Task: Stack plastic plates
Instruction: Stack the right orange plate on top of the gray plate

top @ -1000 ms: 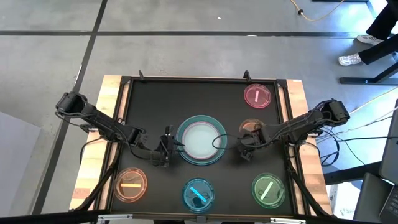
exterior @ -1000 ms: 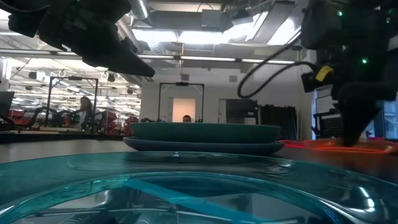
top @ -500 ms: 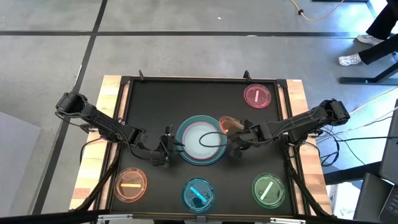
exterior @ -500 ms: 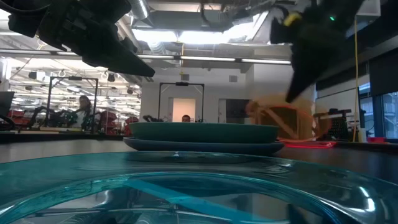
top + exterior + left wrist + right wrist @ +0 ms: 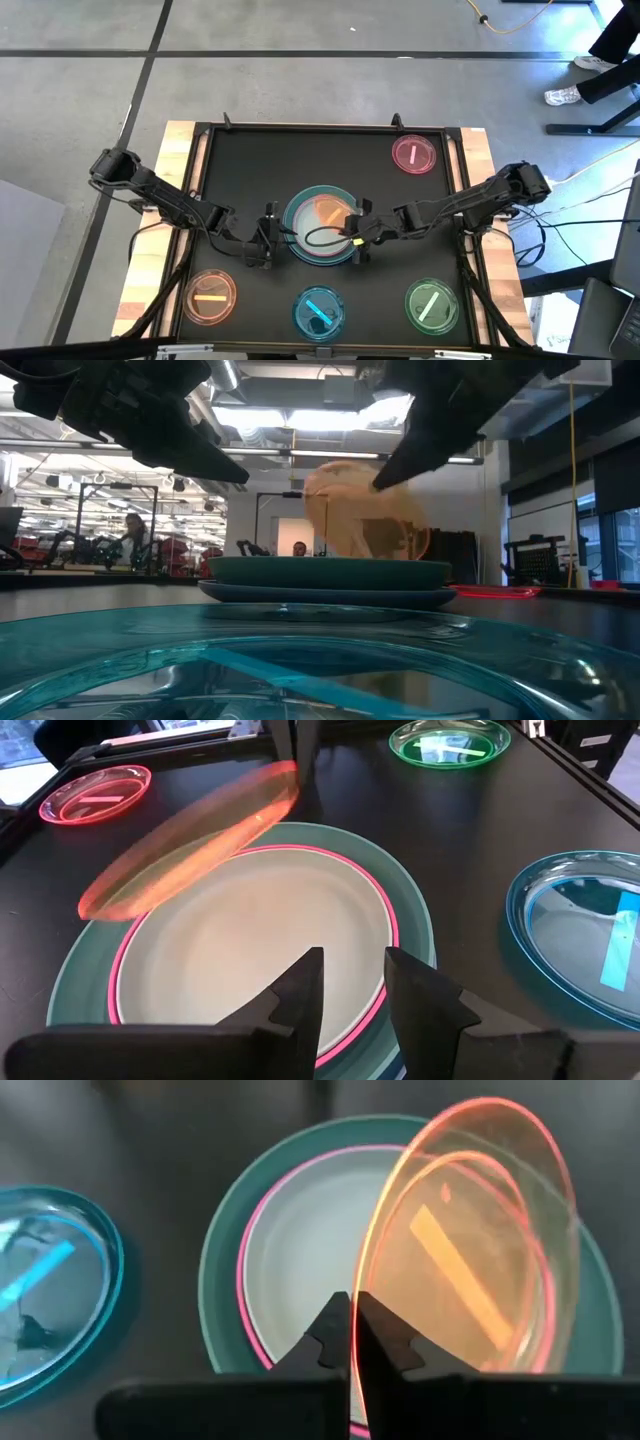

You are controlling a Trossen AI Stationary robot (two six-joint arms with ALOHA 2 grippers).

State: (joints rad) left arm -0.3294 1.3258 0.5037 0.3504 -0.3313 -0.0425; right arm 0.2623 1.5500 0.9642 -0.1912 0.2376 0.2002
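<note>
orange plate (image 5: pixel 470 1240): small, see-through, a pale bar mark on its face; held tilted in the air above the stack at the table's middle, not touching it
right gripper (image 5: pixel 353 1342): fingers pressed together on the orange plate's rim, pinching it; arm reaches in from the table's right edge over the stack
stack (image 5: pixel 322 228): blue plate at the bottom, then teal plate, pink-rimmed plate on it, pale plate on top; sits mid-table
left gripper (image 5: pixel 352 995): just beside the stack's left edge, hovering low, fingers spread with a gap between them, holding nothing
pink plate (image 5: pixel 412 153): small, bar mark, far right corner of the table, well apart from the stack
second orange plate (image 5: pixel 210 296): near left corner, yellow bar mark
cyan plate (image 5: pixel 318 311): near edge, middle, blue bar mark
green plate (image 5: pixel 431 305): near right corner, pale bar mark
table (image 5: pixel 245 165): black top, wooden border
writing: no readable brand or label on any plate
background: person (image 5: pixel 131 540) far off in the low view
</note>
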